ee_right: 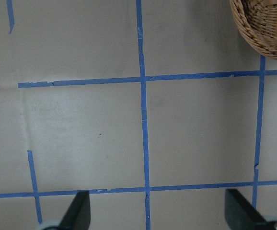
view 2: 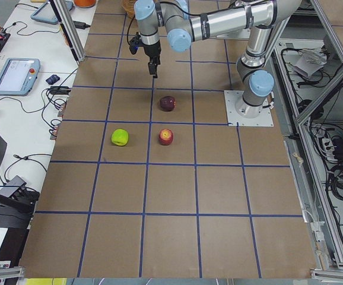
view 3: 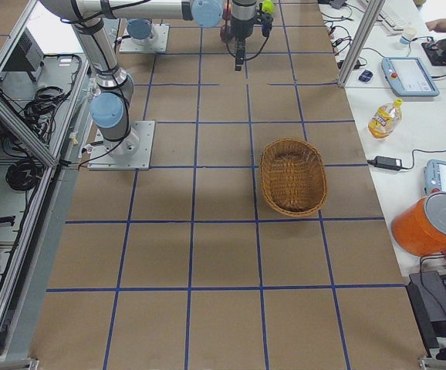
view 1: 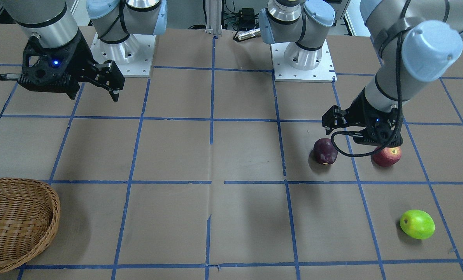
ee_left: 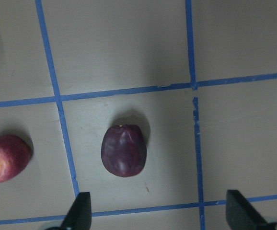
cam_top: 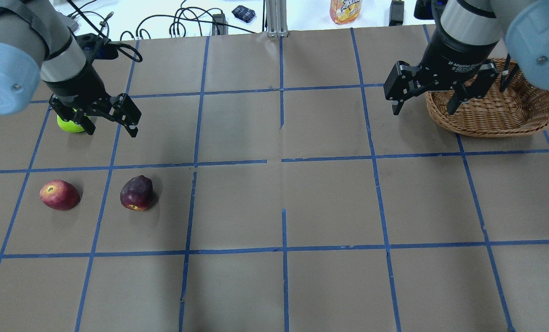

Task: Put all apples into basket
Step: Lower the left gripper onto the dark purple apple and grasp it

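The left gripper (cam_top: 112, 130) hangs above the table (cam_top: 283, 286) with its jaws spread wide and nothing between them. In its wrist view the dark maroon apple (ee_left: 124, 150) lies ahead of the 2 fingertips and a little off the middle of the gap, so picking this apple is probably the step in hand. To do it well, the gripper should first centre the gap over the fruit, then drop straight down until the fingers straddle its widest part, and only then close. A round, smooth skin may squirt out of a high or lopsided pinch. This apple seems to lie on its side, slightly longer than it is wide. In the wrist view its long axis runs roughly up the picture, across the closing line, so the fingers would meet its shorter width, which suits the grip. Its broader end points up in that view; which end carries the stem I cannot tell. Just beside it, apart, the red apple (cam_top: 59, 194) lies on its side too, its yellowish dimple turned away from the maroon one. The green apple (view 1: 417, 224) sits further out, its long axis roughly across the table. All 3 are well apart from the basket (cam_top: 486, 122), and the right gripper (cam_top: 423, 109) hovers to the side of it, spread and empty.
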`<state>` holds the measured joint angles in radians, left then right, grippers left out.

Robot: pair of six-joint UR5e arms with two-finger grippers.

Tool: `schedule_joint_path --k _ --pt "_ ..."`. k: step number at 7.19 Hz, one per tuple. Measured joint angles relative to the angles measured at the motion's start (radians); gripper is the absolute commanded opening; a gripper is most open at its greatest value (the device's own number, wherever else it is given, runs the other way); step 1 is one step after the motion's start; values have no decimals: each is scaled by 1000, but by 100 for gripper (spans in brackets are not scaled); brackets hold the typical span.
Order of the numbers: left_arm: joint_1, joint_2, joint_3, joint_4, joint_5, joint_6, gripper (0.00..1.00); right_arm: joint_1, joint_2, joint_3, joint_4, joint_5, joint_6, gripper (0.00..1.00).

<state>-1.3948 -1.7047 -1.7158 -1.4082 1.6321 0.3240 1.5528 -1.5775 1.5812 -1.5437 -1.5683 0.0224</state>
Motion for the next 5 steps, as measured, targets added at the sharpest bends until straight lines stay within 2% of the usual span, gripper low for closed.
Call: schedule_joint_path --k 2,3,5 --pt "11 -55 -157 226 32 71 100 3 0 2 0 1 4 100" --pt "12 -82 -216 295 42 96 100 4 0 5 1 2 5 100" --pt "14 -123 -272 335 101 125 100 4 -1 8 1 1 6 100"
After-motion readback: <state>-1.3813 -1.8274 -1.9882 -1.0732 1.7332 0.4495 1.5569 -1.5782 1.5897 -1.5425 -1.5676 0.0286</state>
